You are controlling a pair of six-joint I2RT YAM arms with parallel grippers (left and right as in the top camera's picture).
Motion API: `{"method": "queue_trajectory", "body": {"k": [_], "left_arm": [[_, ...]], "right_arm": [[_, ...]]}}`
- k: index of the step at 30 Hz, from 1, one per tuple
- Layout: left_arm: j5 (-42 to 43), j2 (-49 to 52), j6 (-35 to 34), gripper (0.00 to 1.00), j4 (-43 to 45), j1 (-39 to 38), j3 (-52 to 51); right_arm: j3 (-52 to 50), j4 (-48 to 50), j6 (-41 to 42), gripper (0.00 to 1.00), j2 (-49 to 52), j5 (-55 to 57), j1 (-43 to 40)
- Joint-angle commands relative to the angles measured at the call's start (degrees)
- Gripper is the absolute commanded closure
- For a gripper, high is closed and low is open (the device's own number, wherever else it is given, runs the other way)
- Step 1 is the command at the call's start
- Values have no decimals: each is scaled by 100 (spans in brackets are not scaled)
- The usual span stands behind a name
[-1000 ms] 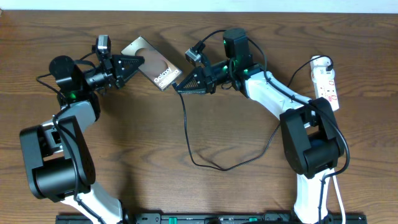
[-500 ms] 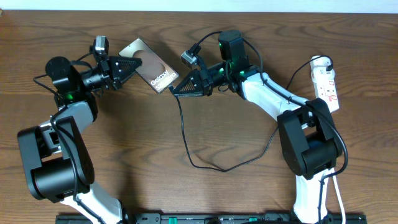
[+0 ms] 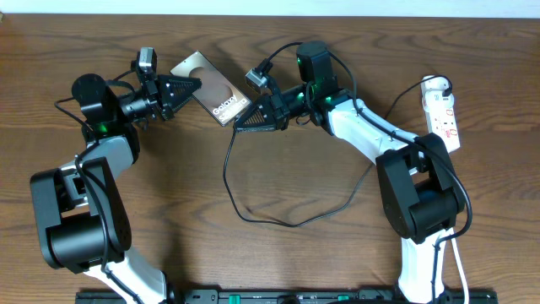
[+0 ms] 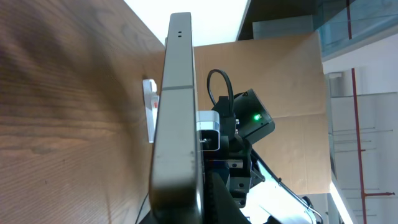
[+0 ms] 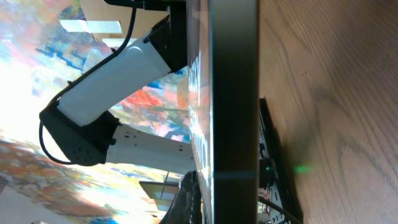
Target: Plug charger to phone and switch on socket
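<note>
Overhead, both arms reach in over the wooden table [image 3: 295,270].

- Left gripper [image 3: 192,84]: fingers closed on the upper-left end of the phone [image 3: 213,86]. Phone is held at a slant, glossy face up, "Galaxy" strip at its lower-right end. Left wrist view shows it edge-on [image 4: 177,124]. It is held up off the wood.
- Right gripper [image 3: 239,126]: clamped tight on the free end of the charger [image 3: 225,169], its tip just beside the phone's "Galaxy" end. The plug tip itself is too small to make out, as is any contact with the phone.
- Charger cable drops from the right gripper in a wide loop across mid-table.
- Socket [image 3: 443,108]: at the far right edge, well apart from both grippers.
</note>
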Motion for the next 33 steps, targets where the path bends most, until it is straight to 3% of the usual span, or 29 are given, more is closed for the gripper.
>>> {"method": "queue_trajectory", "body": {"k": [1, 21, 33], "left_arm": [[481, -11, 229, 93, 35, -160, 138], [479, -11, 249, 93, 35, 715, 138], [479, -11, 181, 93, -74, 713, 138]], "right_arm": [[44, 74, -173, 99, -92, -70, 50], [44, 66, -186, 99, -92, -70, -42], [42, -22, -1392, 99, -15, 337, 28]]}}
